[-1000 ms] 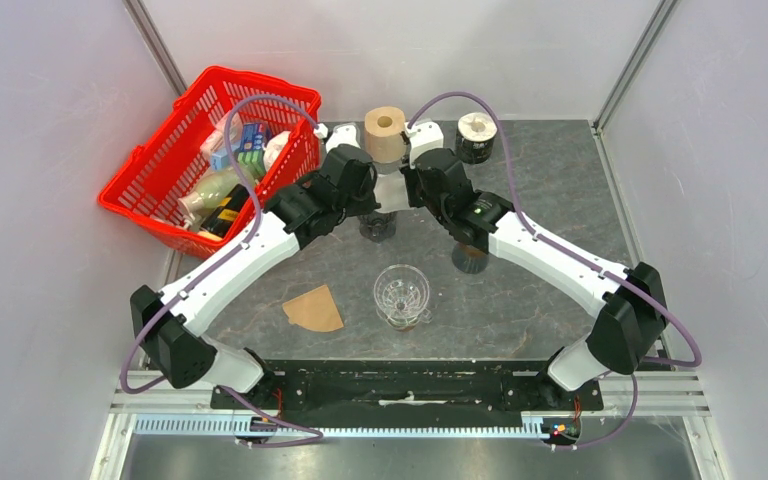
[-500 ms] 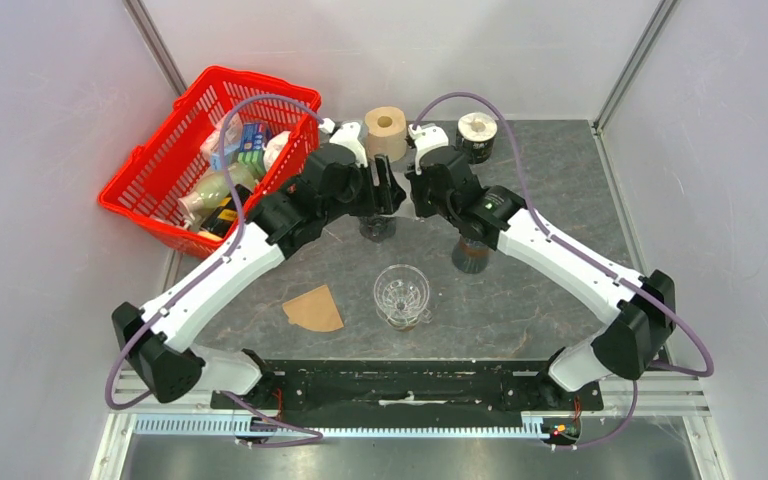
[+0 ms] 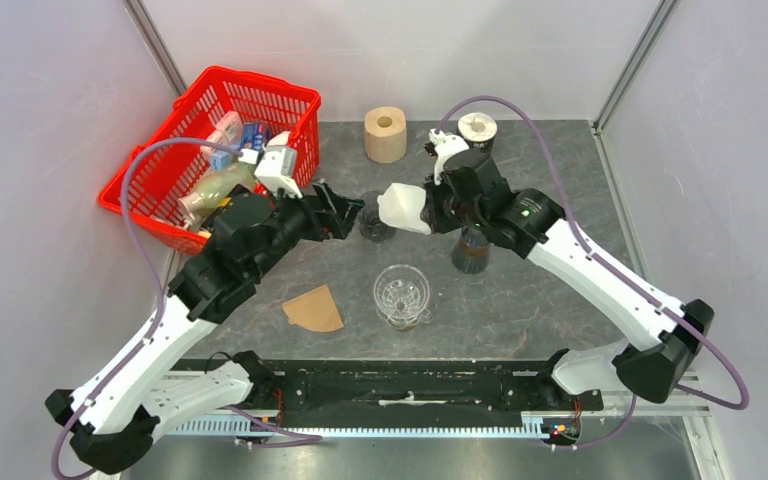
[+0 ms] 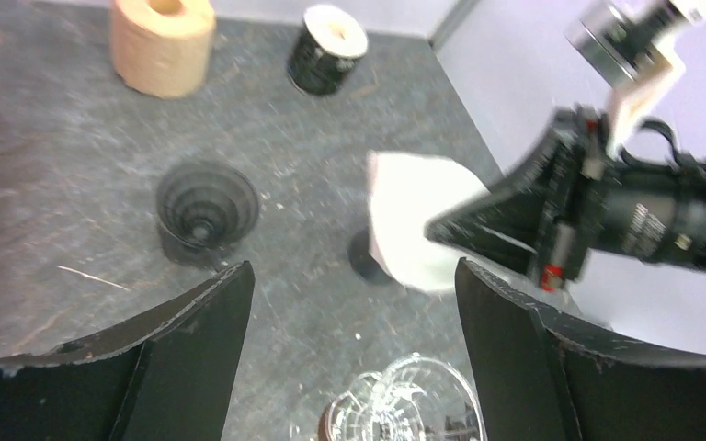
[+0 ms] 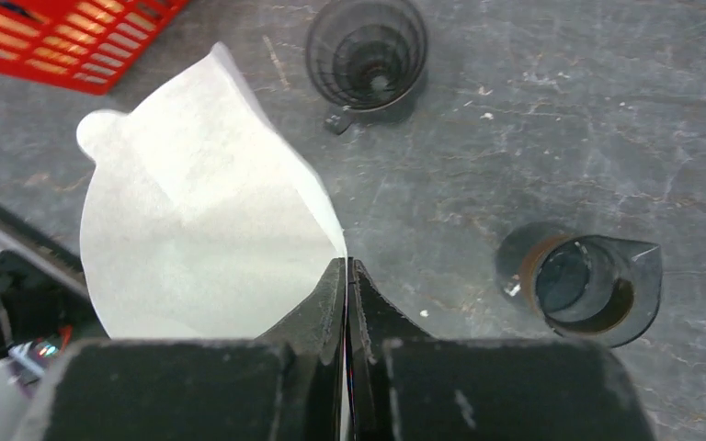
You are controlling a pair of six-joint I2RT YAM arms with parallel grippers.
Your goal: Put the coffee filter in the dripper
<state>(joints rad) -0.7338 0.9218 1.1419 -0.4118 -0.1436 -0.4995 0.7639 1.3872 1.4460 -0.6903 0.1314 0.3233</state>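
My right gripper [image 5: 347, 266] is shut on the edge of a white coffee filter [image 5: 202, 220], which hangs in the air, fanned out to the left. From above, the filter [image 3: 403, 208] is just right of a black ribbed dripper [image 3: 375, 228] that stands empty on the table. A clear glass dripper [image 3: 401, 295] stands nearer the arms. A brown filter [image 3: 315, 310] lies flat to its left. Left of the black dripper my left gripper [image 4: 354, 276] is open and holds nothing; the white filter [image 4: 414, 220] is beyond its fingers.
A red basket [image 3: 160, 185] of groceries stands at the back left. A paper roll [image 3: 385, 133] and a black tin [image 3: 477, 135] stand at the back. A dark spouted cup [image 5: 579, 285] stands under my right arm.
The left gripper opened, let go of the white filter, and its arm drew back to the left. The right gripper shut on the filter and carried it slightly right and nearer.
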